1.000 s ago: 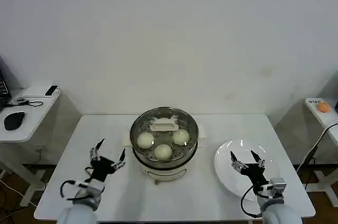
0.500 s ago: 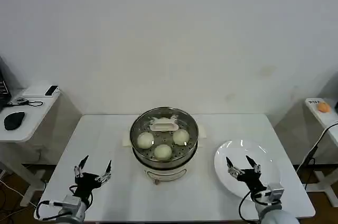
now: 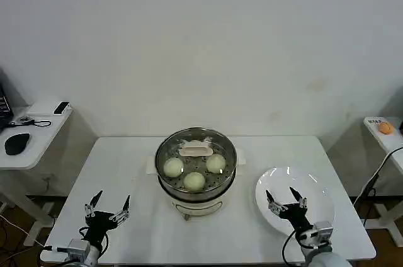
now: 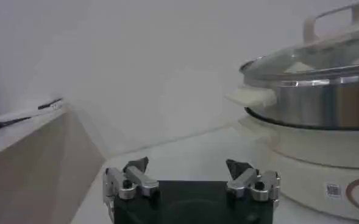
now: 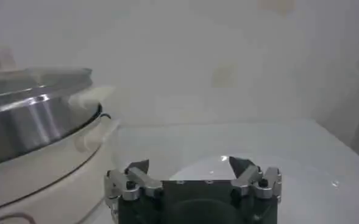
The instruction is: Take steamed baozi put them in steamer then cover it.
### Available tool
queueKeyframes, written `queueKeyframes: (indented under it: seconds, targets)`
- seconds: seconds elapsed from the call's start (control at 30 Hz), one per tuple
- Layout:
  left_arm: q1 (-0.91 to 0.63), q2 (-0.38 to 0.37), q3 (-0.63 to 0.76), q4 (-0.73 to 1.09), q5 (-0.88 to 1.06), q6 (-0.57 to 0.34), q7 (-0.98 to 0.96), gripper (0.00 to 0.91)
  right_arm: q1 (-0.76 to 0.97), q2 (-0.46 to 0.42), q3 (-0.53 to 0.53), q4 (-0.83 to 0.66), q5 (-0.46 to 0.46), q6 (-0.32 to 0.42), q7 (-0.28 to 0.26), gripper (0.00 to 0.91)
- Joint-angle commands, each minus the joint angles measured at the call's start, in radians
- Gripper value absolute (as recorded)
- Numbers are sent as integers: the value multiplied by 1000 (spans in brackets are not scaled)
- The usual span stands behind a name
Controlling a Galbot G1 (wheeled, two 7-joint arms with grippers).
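Observation:
The steamer (image 3: 162, 179) stands mid-table on its cream pot base. The glass cover (image 3: 196, 149) lies on it, bar handle at the centre. Through the glass I see three steamed baozi: one (image 3: 173, 167), another (image 3: 194, 181) and a third (image 3: 216, 163). My left gripper (image 3: 112, 199) is open near the table's front left, apart from the pot. My right gripper (image 3: 281, 193) is open above the plate's near side. In the left wrist view the left gripper (image 4: 188, 165) holds nothing, with the steamer (image 4: 313, 106) and cover (image 4: 307, 61) beyond. The right gripper (image 5: 189, 164) is likewise empty beside the steamer (image 5: 27, 122).
A bare white plate (image 3: 315, 194) lies to the right of the pot, also seen in the right wrist view (image 5: 197, 171). A side table with a black mouse (image 3: 17, 143) stands far left. An orange thing (image 3: 385, 127) sits on a shelf far right.
Both grippers have drawn back toward the table's front edge, the left one farther and more to the left. The cover and pot have not moved.

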Motion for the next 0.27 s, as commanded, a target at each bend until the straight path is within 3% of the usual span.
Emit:
queueKeyframes:
  seconds: [0.03,0.27]
  targets:
    - [13,-5,-10,-16,-58,13,11,907,0,5,8,-4,-79,14,-36,907]
    - [21,-5,-8,-19,-53,14,15,907,-13,10,19,-4,-88,1,-48,907]
